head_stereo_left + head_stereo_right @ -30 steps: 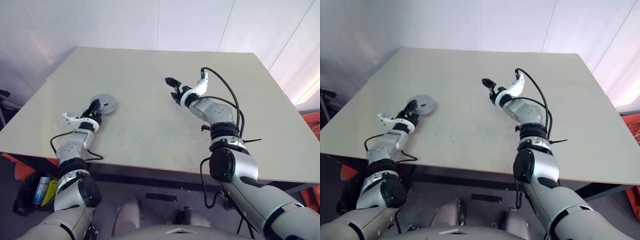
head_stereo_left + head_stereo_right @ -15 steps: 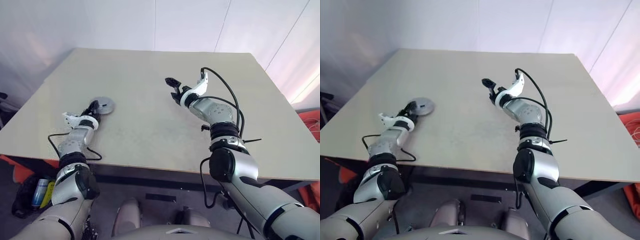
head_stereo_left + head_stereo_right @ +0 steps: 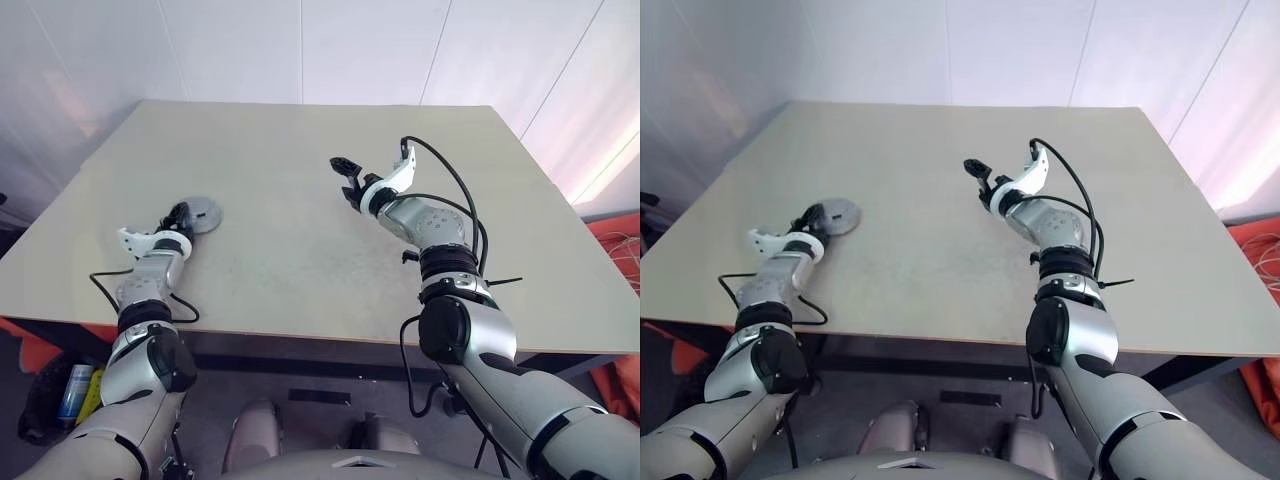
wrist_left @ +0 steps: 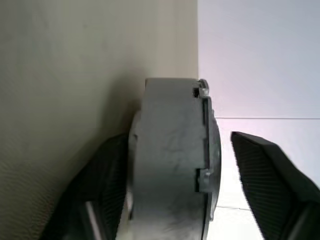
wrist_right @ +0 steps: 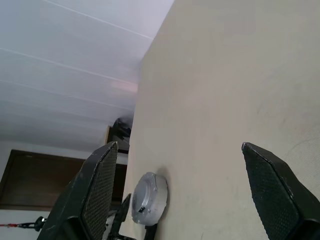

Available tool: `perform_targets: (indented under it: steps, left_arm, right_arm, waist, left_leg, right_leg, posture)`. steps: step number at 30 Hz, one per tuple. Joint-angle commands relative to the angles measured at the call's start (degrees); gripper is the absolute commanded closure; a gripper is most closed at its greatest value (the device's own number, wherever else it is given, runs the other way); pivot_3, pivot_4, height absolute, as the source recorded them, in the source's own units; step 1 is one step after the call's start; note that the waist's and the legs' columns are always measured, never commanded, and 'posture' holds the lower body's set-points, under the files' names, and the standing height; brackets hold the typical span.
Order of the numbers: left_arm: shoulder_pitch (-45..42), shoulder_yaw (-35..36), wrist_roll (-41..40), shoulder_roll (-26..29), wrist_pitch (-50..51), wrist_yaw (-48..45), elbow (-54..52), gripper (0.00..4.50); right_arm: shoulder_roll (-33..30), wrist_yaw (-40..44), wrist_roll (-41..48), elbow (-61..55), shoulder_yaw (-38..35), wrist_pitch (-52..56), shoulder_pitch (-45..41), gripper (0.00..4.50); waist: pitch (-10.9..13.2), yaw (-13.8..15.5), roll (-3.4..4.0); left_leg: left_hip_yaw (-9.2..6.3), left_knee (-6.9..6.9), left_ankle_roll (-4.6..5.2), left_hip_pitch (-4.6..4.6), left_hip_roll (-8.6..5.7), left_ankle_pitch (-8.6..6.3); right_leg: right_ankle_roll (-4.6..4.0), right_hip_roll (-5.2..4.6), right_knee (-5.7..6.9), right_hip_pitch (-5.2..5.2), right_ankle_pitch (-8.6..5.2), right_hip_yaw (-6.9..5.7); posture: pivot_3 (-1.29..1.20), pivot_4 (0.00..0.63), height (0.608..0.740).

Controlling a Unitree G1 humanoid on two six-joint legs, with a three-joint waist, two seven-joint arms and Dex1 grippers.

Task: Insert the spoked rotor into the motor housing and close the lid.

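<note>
Left of centre in the head views, motor housing point(image 3: 199, 214) sits on the beige table point(image 3: 300, 200) with the lid point(image 4: 210, 150) closed on it. Left gripper point(image 3: 178, 217) straddles the case: one finger point(image 4: 107, 190) against its underside, the other point(image 4: 265, 175) clear of the lid, jaws apart. Right gripper point(image 3: 349, 181) hovers mid-frame above the table, fingers wide apart, holding nothing.

motor housing point(image 4: 170, 160): matt grey cast metal | table point(image 3: 300, 180): smooth matt beige
</note>
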Motion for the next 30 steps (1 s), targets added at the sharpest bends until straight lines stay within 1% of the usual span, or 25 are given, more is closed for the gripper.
perform_targets:
  steps: [1, 4, 11, 15, 20, 23, 25, 27, 30]
  left_arm:
    - [-0.4, 3.2, 0.9, 3.0, -7.8, 2.0, 1.2, 0.57]
    - [-0.9, 3.9, 2.1, 4.8, -12.4, 3.0, 3.4, 0.57]
    - [-1.6, 3.5, 7.6, 10.7, -25.4, 11.2, 10.8, 0.57]
    - [-1.6, 2.5, 10.7, 13.0, -30.0, 15.2, 13.3, 0.57]
    - [-2.6, 0.2, 15.3, 15.6, -33.8, 15.8, 13.5, 0.57]
    - [-4.1, -2.6, 19.2, 16.8, -35.2, 14.1, 12.8, 0.57]
    - [-6.1, -7.4, 24.1, 17.4, -36.4, 11.0, 11.1, 0.57]
    - [-7.4, -10.6, 27.1, 17.4, -37.2, 8.6, 10.2, 0.57]
    - [-9.4, -19.2, 31.1, 14.1, -34.2, -4.2, 4.5, 0.57]
  right_arm:
    - [0.0, -0.2, 0.0, -0.1, 0.1, -0.7, -1.3, 0.00]
    - [0.0, -0.4, -0.4, 0.4, 0.2, -0.6, -1.3, 0.00]
    - [-0.1, -1.0, -1.1, 1.4, 0.5, -0.3, -1.3, 0.00]
    - [0.0, -1.0, -1.5, 1.6, 0.5, -0.1, -1.3, 0.00]
    - [-0.1, -0.6, -1.8, 1.4, 0.8, 0.2, -1.2, 0.00]
    - [0.0, 0.9, -2.9, 0.7, 2.0, -0.5, -0.8, 0.00]
    - [-0.1, 4.7, -5.5, -1.8, 5.1, -3.5, 0.3, 0.00]
    - [-0.2, 7.6, -7.8, -3.5, 7.7, -6.6, 1.3, 0.00]
    - [-2.1, 13.5, -15.0, -7.2, 14.6, -15.5, 3.8, 0.00]
  waist:
    - [0.0, -0.1, 0.00]
    - [0.0, -1.4, 0.00]
    - [0.0, -3.2, 0.00]
    - [0.0, -3.0, 0.01]
    - [0.0, -2.7, -0.01]
    - [0.0, -1.7, -0.05]
    - [0.0, -0.8, -0.09]
    - [0.0, 0.6, -0.16]
    - [0.1, 2.3, -0.22]
  left_leg:
    - [0.01, -0.01, -0.01, 0.07, 0.03, 0.01]
    - [0.04, -0.06, -0.06, 0.41, 0.11, 0.03]
    - [0.18, -0.34, -0.34, 0.91, 0.64, 0.19]
    - [0.24, -0.89, -0.57, 1.12, 0.58, 0.32]
    - [0.24, -1.01, -0.54, 0.99, 0.57, 0.28]
    - [0.18, -0.99, -0.54, 0.65, 0.57, 0.29]
    - [0.15, -0.97, -0.54, 0.59, 0.58, 0.29]
    - [0.13, -0.96, -0.56, 0.56, 0.59, 0.30]
    - [0.11, -0.89, -0.58, 0.57, 0.57, 0.31]
  right_leg:
    - [-0.01, 0.04, 0.00, 0.05, 0.00, 0.02]
    - [-0.22, 0.11, -0.01, 0.28, -0.14, 0.09]
    - [-0.37, 0.73, -0.02, 0.30, -0.20, 0.43]
    - [-0.52, 0.74, -0.05, 0.27, -0.16, 0.46]
    - [-0.67, 0.75, -0.07, 0.13, -0.21, 0.43]
    - [-0.67, 0.75, -0.08, -0.11, -0.20, 0.32]
    - [-0.67, 0.75, -0.08, -0.13, -0.20, 0.26]
    - [-0.67, 0.71, -0.08, -0.08, -0.20, 0.16]
    - [-0.64, 0.62, -0.10, 0.04, -0.19, 0.11]
  posture:
    - [0.00, 0.000, 0.740]
    - [0.00, 0.000, 0.740]
    - [0.00, 0.000, 0.740]
    - [0.00, 0.000, 0.740]
    - [0.00, 0.000, 0.740]
    - [0.00, 0.000, 0.740]
    - [0.00, 0.000, 0.740]
    - [0.00, 0.000, 0.740]
    - [0.00, 0.000, 0.740]
